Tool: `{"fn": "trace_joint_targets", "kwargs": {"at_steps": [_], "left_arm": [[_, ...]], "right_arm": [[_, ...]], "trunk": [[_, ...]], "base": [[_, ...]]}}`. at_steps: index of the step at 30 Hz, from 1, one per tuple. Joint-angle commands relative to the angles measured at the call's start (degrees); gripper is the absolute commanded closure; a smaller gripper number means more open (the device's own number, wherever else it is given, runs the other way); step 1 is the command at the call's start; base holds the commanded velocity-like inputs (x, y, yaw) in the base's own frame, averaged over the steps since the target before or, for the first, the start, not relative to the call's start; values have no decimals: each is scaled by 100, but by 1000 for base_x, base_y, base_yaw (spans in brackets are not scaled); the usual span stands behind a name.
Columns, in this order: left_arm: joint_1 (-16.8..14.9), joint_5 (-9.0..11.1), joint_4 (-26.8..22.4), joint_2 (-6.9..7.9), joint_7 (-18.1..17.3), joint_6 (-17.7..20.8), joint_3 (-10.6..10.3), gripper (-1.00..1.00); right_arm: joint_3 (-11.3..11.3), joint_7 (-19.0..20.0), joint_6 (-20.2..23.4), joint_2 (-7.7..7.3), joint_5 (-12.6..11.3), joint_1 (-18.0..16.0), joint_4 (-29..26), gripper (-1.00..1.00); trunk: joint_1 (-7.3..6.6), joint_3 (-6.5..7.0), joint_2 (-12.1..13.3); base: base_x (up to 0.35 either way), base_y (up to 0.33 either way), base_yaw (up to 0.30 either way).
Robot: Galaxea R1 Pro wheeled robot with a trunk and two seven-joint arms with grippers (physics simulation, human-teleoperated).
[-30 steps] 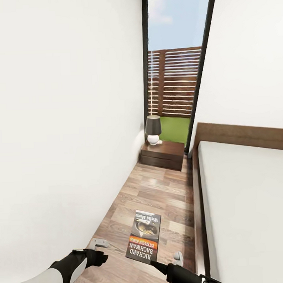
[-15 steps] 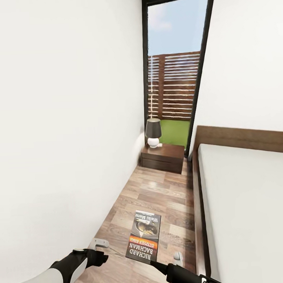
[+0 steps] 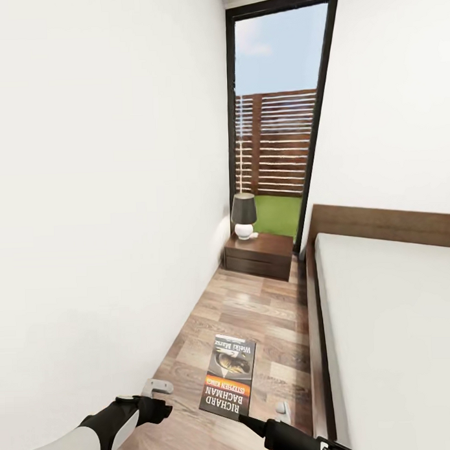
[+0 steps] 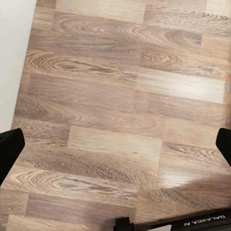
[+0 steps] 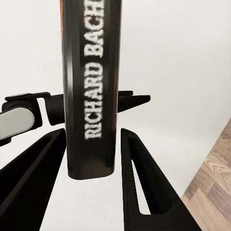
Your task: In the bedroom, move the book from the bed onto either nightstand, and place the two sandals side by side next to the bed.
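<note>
Head view: robot faces down the narrow strip of floor (image 3: 254, 308) between the white wall and the bed (image 3: 390, 323), nightstand (image 3: 260, 255) at the far end under the window, lamp (image 3: 243, 215) on its left part. Right claw (image 5: 92, 144) has its two fingers closed against the book (image 3: 228, 375), spine between them in the right wrist view; book is held out flat, cover up, above the floor, well short of the nightstand. Left claw (image 4: 115, 144) is spread wide with nothing in it, looking down at bare planks. Sandals: none to point at.

Step in hand, likely: carry the book to the nightstand. Keep it level, drive straight, stay off the bed frame, set down on the free top beside the lamp. Grip depth is hard to judge, probably only an edge hold, so move slowly. Nightstand drawers look closed; contents unknown.
</note>
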Motion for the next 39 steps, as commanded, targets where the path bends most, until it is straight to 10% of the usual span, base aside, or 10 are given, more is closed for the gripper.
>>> {"fn": "trace_joint_targets", "kwargs": {"at_steps": [1, 39], "left_arm": [[-4, 59, -12, 5, -6, 34, -35, -100], [-4, 45, -6, 6, -6, -86, -94, -100]], "right_arm": [[-51, 24, 51, 5, 49, -3, -12, 100], [-51, 25, 51, -3, 49, -3, -2, 100]], "trunk": [[4, -4, -13], [4, 137, -13]], "base": [[5, 0, 0], [243, 120, -27]]}}
